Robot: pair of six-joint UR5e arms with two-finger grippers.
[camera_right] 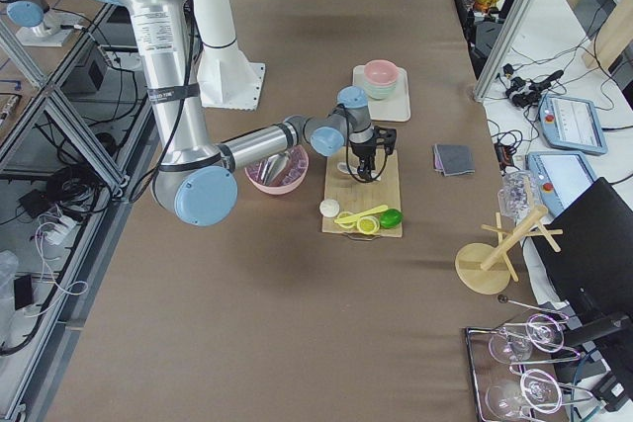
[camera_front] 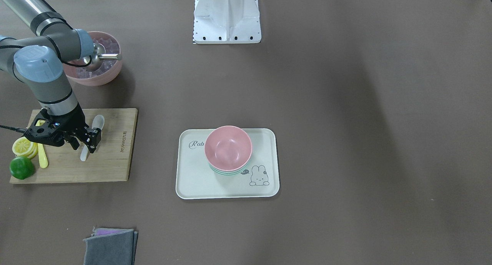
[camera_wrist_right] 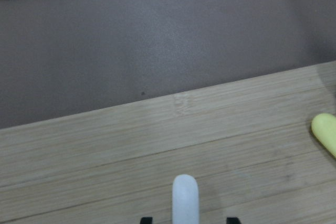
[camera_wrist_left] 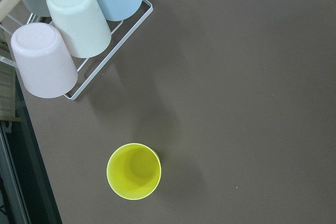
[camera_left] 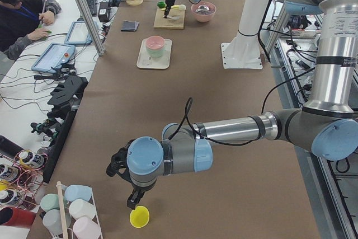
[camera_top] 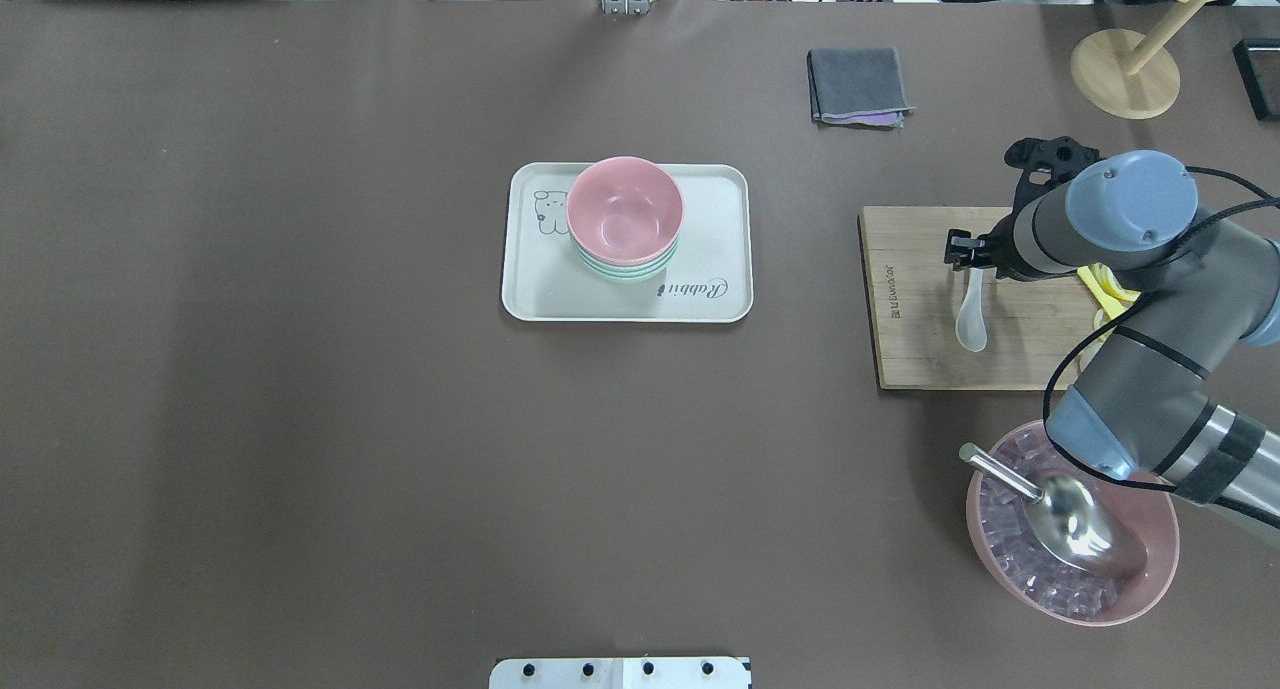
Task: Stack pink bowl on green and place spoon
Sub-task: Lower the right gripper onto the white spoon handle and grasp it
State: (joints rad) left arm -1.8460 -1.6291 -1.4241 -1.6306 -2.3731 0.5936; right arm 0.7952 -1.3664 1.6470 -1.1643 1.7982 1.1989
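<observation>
The pink bowl (camera_front: 228, 147) (camera_top: 625, 209) sits nested on the green bowl (camera_front: 226, 172) (camera_top: 625, 272) on a cream rabbit tray (camera_front: 192, 184) (camera_top: 530, 299). A white spoon (camera_front: 98, 122) (camera_top: 971, 324) (camera_wrist_right: 185, 198) lies on a wooden cutting board (camera_front: 111, 161) (camera_top: 910, 349). My right gripper (camera_front: 87, 145) (camera_top: 968, 261) (camera_wrist_right: 186, 220) is low over the board, open, with its fingers on either side of the spoon's handle. My left gripper (camera_left: 135, 198) hovers far off above a yellow cup (camera_left: 139, 216) (camera_wrist_left: 134, 170); I cannot tell whether it is open or shut.
Lemon slices (camera_front: 23, 146), a lime (camera_front: 22, 167) and a yellow spoon (camera_front: 42, 157) lie at the board's end. A pink bowl of ice with a metal scoop (camera_front: 103, 70) (camera_top: 1070, 529) stands near the right arm. A grey cloth (camera_front: 109, 247) (camera_top: 858, 84) lies at the far edge.
</observation>
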